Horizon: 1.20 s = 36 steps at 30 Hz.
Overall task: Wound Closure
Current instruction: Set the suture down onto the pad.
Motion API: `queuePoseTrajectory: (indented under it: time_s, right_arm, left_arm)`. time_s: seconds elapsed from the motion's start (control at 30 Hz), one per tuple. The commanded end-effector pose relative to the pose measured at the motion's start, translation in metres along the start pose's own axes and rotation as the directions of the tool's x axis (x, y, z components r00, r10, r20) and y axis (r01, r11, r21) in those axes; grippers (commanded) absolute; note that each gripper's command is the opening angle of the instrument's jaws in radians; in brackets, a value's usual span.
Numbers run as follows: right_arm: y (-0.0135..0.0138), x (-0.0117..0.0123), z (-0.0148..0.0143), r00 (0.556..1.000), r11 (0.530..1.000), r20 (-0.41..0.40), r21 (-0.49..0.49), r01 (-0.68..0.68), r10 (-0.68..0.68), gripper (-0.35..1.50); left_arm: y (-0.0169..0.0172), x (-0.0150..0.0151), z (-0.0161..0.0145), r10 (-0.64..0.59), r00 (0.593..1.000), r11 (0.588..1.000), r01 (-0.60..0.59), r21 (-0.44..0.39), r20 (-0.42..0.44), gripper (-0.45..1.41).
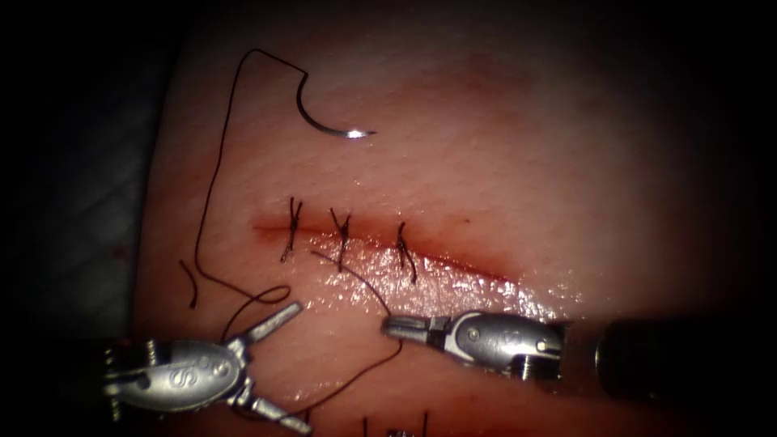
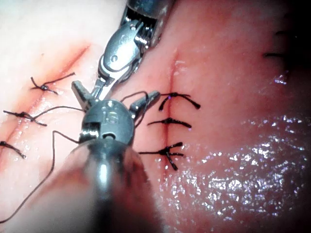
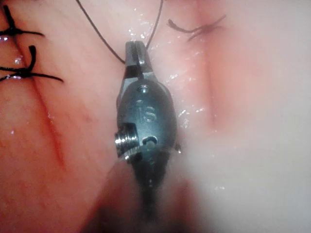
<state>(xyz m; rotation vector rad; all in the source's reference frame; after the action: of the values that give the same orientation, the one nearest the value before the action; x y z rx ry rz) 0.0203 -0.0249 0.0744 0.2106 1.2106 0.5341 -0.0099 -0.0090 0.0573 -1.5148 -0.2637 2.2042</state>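
Curved needle [image 1: 324, 120] free on tissue [image 1: 518, 162], well above cut [image 1: 380, 239], not in it. Right tool [image 1: 392, 326] clenched on thread [image 1: 368, 285] below three stitches [image 1: 344, 235]. Left tool [image 1: 279, 364] spread wide, grasping nothing.

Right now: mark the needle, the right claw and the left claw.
needle [image 1: 317, 123], endoscope view: mid-curve of its body, lying free on the tissue above the cut.
right claw [image 1: 394, 326], endoscope view: tip of its shut jaws, closed on the thread.
left claw [image 1: 279, 366], endoscope view: gap between its open jaws, holding nothing.
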Motion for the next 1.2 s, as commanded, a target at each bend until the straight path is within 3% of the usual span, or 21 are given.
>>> queuePoseTrajectory:
  time_s: [0.03, 0.23, 0.4, 0.5, 0.7, 0.93, 1.2]
  right_arm:
    - [-0.0007, -0.0002, 0.0004, 1.0, 1.0, 0.0, 0.002, -0.003, 0.003, -0.35]
    - [-0.0016, 0.0003, -0.0001, 1.0, 1.0, 0.002, 0.008, -0.005, 0.005, -0.35]
    - [-0.0026, 0.0, -0.0012, 1.0, 1.0, 0.002, 0.014, 0.002, -0.002, -0.35]
    - [-0.0032, -0.0002, -0.0018, 1.0, 1.0, 0.003, 0.013, 0.006, -0.006, -0.35]
    - [-0.0054, -0.0008, -0.0031, 1.0, 0.999, 0.003, 0.038, 0.022, -0.023, -0.35]
    - [-0.0103, -0.001, -0.007, 0.996, 0.991, 0.091, 0.129, -0.017, 0.005, -0.35]
    - [-0.0136, 0.0037, -0.0124, 0.996, 0.971, 0.09, 0.238, -0.035, 0.014, -0.35]
  left_arm:
    - [-0.0001, 0.0001, 0.0003, 0.011, 1.0, 1.0, -0.011, 0.015, -0.009, 0.91]
    - [-0.0022, 0.0021, -0.0013, 0.066, 0.997, 0.991, -0.06, 0.123, -0.044, 0.88]
    - [-0.0038, 0.0023, -0.0023, 0.156, 0.982, 0.929, -0.182, 0.321, 0.102, 0.81]
    - [-0.0044, 0.0025, -0.0025, 0.168, 0.981, 0.901, -0.192, 0.39, 0.095, 0.81]
    - [-0.0052, 0.0036, -0.0032, 0.172, 0.985, 0.881, -0.167, 0.443, 0.029, 0.78]
    - [-0.0063, 0.005, -0.006, 0.172, 0.985, 0.856, -0.15, 0.494, 0.001, 0.78]
    - [-0.0061, 0.0066, -0.0067, 0.181, 0.983, 0.856, -0.155, 0.494, -0.006, 0.78]
